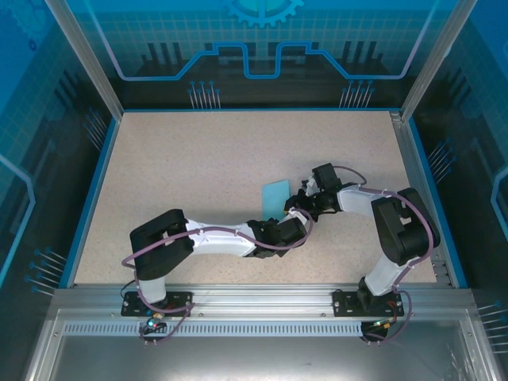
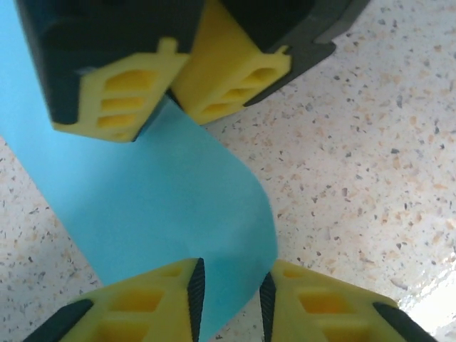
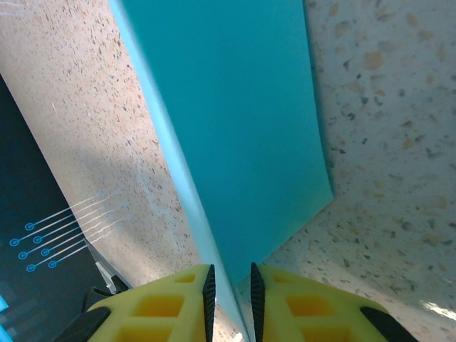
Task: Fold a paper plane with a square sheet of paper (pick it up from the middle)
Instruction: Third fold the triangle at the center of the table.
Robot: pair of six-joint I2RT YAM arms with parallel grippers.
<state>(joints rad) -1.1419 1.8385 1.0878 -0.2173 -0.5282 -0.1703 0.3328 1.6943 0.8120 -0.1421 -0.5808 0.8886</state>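
The square sheet of paper (image 1: 275,196) is light blue and stands up off the table, bent over on itself. My right gripper (image 1: 304,198) comes in from the right and is part open around its edge. In the right wrist view the paper (image 3: 235,128) runs up from between the pads of that gripper (image 3: 229,299). In the left wrist view the right gripper (image 2: 167,117) stands part open at the top of the paper (image 2: 164,206), which curves down between the pads of my left gripper (image 2: 231,299). The left jaws stand narrow, the curled corner loose between the pads.
The speckled beige table (image 1: 198,159) has a raised blue rim and metal frame posts around it. Both arms meet just right of the middle, and the left forearm (image 1: 222,238) lies low across the near part.
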